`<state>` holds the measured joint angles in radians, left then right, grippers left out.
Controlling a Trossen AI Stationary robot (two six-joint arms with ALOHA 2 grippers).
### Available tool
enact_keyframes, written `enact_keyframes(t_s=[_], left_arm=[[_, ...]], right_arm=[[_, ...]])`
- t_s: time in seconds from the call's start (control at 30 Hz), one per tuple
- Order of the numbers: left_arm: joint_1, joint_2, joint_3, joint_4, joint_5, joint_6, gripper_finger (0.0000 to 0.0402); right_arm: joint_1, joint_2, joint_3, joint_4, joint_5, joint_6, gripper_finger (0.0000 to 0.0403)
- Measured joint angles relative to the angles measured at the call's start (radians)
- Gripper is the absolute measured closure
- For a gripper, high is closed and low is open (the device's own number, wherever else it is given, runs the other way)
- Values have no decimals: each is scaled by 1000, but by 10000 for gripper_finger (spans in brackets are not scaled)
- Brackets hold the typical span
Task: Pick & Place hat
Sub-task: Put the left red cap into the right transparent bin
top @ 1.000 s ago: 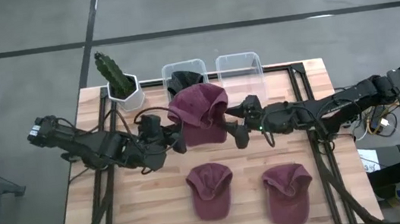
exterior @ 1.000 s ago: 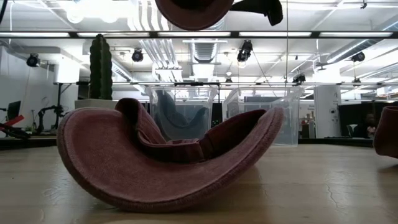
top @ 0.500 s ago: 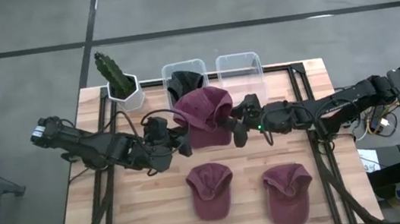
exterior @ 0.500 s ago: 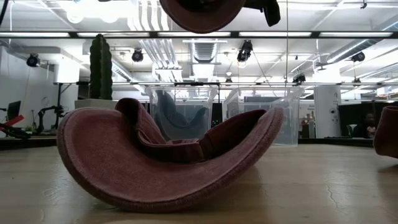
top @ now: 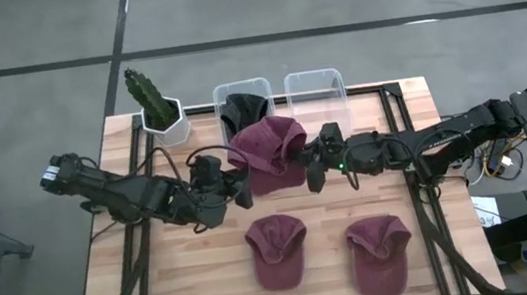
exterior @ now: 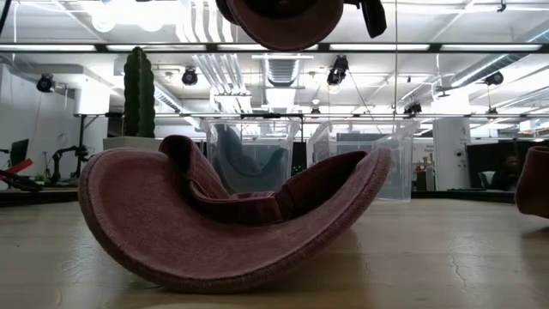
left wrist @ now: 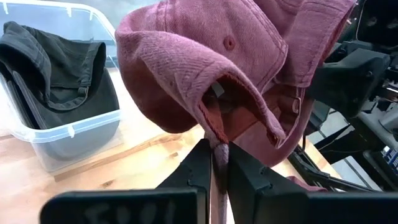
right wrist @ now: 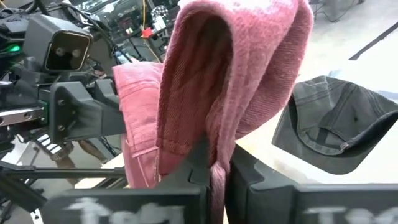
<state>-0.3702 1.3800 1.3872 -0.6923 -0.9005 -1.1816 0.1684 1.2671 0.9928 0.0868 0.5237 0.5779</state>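
We read no legible labels. Left gripper (left wrist: 214, 163) and right gripper (right wrist: 214, 163) each clamp the raised maroon hat (top: 269, 152), above the bench (top: 409, 99).

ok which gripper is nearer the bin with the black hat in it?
Left. The left gripper sits just in front of the bin, clamped on the raised maroon hat; the right gripper grips the hat's other side, nearer the empty bin.
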Motion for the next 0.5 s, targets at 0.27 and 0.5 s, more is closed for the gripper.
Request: enact_keyframes(t_s=[0.27, 0.5], left_arm=[[0, 0, 0, -2, -1, 0, 365], [0, 0, 0, -2, -1, 0, 364]], right_arm=[[1, -1, 0, 0, 0, -1, 391], [1, -2, 0, 0, -1, -1, 391]])
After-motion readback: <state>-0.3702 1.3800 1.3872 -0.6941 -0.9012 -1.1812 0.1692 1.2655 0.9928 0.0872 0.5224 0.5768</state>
